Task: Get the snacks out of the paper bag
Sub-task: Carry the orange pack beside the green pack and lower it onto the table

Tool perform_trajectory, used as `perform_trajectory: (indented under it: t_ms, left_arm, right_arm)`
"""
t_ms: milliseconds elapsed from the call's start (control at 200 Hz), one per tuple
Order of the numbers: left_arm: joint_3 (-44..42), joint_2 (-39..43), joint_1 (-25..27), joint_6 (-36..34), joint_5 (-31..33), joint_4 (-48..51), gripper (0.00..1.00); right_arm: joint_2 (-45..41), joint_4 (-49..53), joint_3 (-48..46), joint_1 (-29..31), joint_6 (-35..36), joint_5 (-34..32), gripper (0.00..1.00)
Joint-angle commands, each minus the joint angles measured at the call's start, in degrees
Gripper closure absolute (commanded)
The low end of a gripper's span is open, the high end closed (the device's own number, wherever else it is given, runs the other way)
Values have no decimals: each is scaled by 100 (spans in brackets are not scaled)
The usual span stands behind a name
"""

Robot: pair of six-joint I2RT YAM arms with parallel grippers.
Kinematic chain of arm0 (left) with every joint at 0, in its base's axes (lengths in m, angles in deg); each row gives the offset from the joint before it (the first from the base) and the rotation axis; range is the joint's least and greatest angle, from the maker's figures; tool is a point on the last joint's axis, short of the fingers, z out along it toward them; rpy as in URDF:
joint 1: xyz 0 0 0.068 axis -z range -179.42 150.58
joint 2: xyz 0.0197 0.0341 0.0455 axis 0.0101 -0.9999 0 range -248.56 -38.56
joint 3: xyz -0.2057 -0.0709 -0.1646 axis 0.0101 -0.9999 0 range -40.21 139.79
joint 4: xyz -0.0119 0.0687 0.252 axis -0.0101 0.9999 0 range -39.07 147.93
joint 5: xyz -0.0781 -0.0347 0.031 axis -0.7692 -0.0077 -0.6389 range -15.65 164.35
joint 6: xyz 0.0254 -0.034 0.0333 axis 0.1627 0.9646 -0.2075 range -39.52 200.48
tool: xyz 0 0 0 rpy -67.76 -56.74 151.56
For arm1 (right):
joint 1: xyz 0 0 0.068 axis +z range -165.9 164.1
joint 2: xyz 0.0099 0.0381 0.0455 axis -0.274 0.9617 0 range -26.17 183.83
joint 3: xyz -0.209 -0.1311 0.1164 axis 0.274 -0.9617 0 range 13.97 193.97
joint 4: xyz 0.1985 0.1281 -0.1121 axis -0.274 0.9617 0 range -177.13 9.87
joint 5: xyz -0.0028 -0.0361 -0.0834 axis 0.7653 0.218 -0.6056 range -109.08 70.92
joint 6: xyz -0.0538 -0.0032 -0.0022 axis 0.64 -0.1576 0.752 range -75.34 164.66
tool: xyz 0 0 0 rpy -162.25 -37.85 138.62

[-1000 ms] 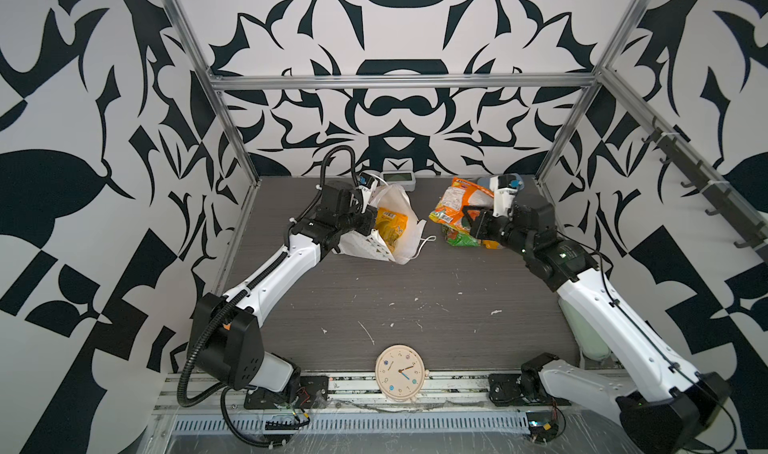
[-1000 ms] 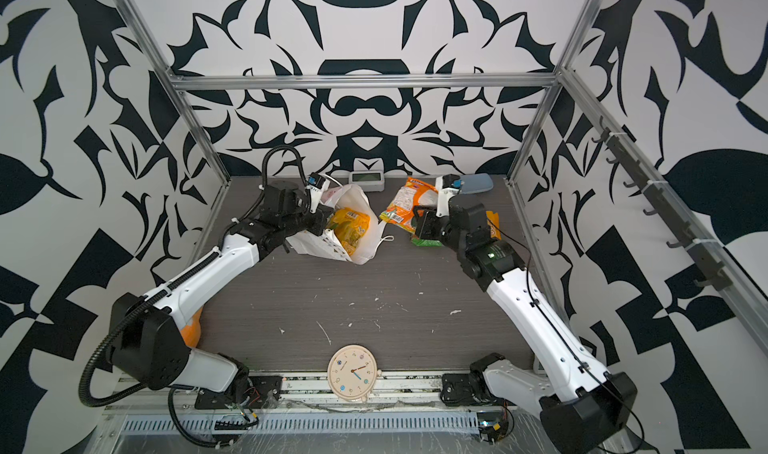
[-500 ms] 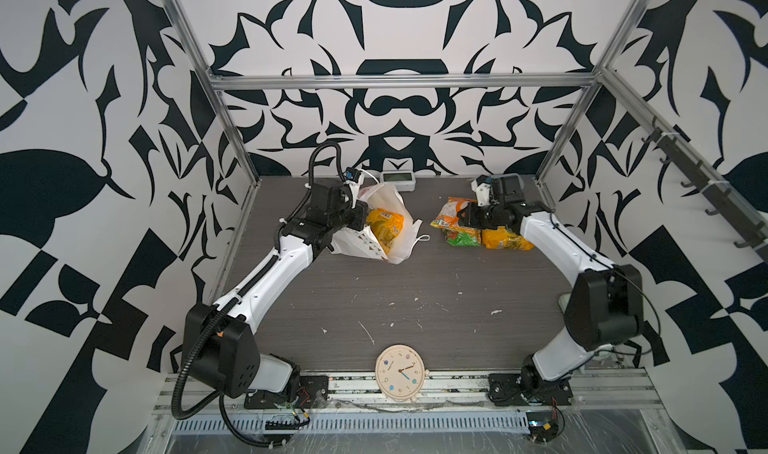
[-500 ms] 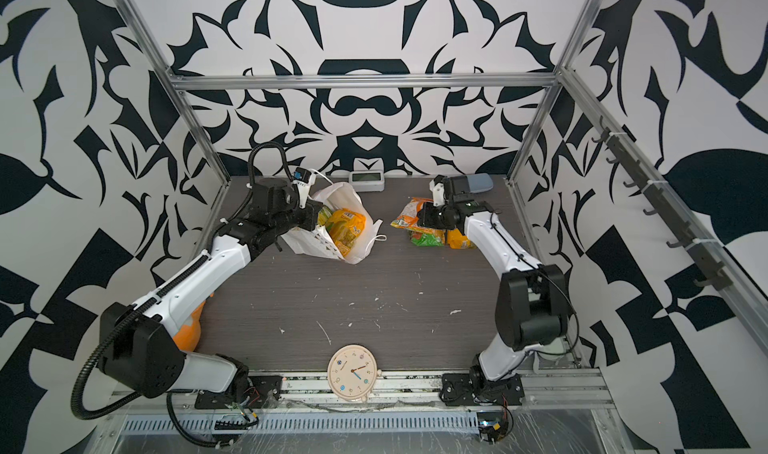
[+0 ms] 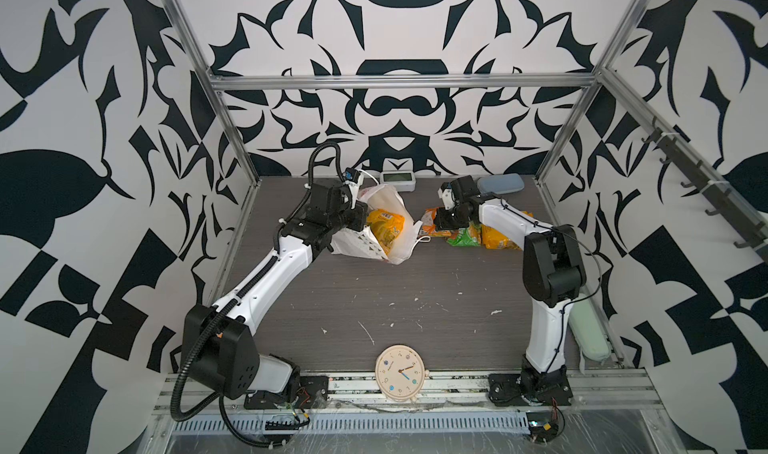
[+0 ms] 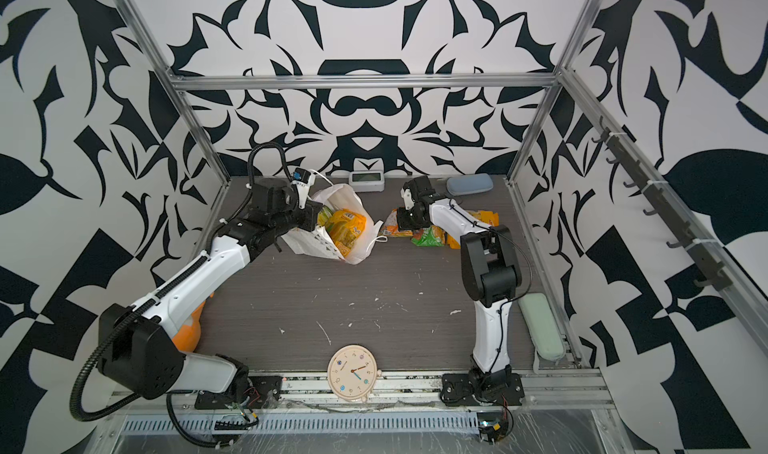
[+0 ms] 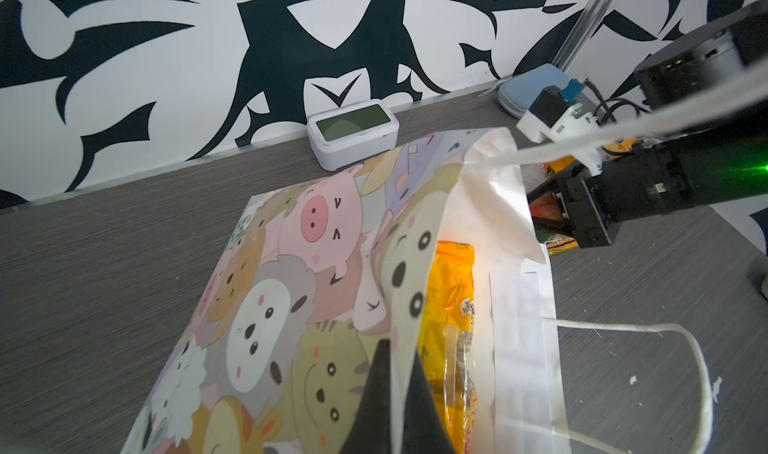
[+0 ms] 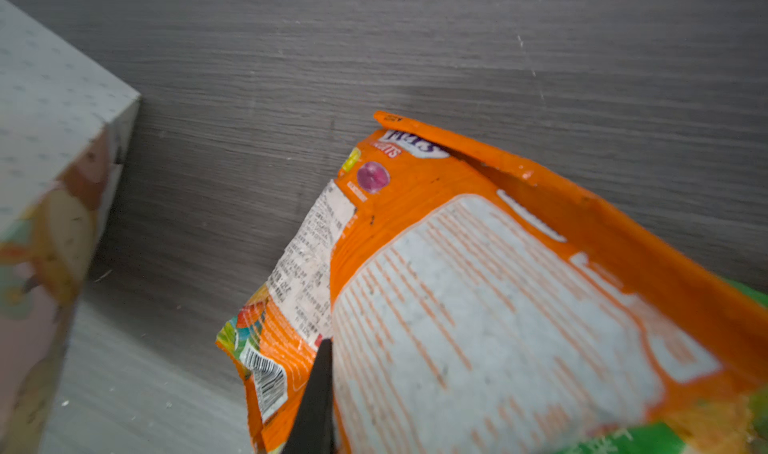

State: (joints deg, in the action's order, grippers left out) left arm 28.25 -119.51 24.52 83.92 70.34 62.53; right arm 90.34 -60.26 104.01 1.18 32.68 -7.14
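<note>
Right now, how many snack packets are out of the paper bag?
3 visible: an orange packet gripped by the right end effector, a green packet beside it, a yellow packet partly under the right arm. More may hide beneath that arm.

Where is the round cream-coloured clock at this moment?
In both top views the round cream-coloured clock lies at the grey table's front edge, near the middle, overlapping the metal rail.

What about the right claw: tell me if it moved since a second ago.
Yes. The right claw, gripping an orange packet, has shifted left, off the blue-grey case it overlapped, toward the paper bag.
</note>
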Motion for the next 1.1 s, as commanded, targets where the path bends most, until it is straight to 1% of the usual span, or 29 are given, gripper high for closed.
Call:
perform_trajectory:
  t_ms: [0,220,455,580,655,725,1020,1100]
  left_arm:
    - [139,211,-36,121,-73,-489,100]
    - [116,100,-35,200,-103,-561,100]
    - [24,50,-33,277,-37,-671,100]
    - [18,59,-35,275,-53,-693,100]
    - [36,86,-31,279,-82,-685,100]
    - [18,125,-34,265,-87,-693,100]
    - [43,-47,-39,289,13,-881,100]
    - [52,-107,-33,296,53,-909,100]
  right_arm:
    - [-102,-359,368,32,-85,-238,96]
    - [100,-326,415,32,3,-365,88]
    - [51,-280,436,32,-13,-559,71]
    - [-136,-218,437,32,-48,-777,64]
    - [-269,-153,451,34,-84,-874,62]
    - [-396,-99,468,41,-149,-907,56]
    - [-749,403,793,250,-3,-1354,54]
    - [-782,553,901,302,42,-1564,53]
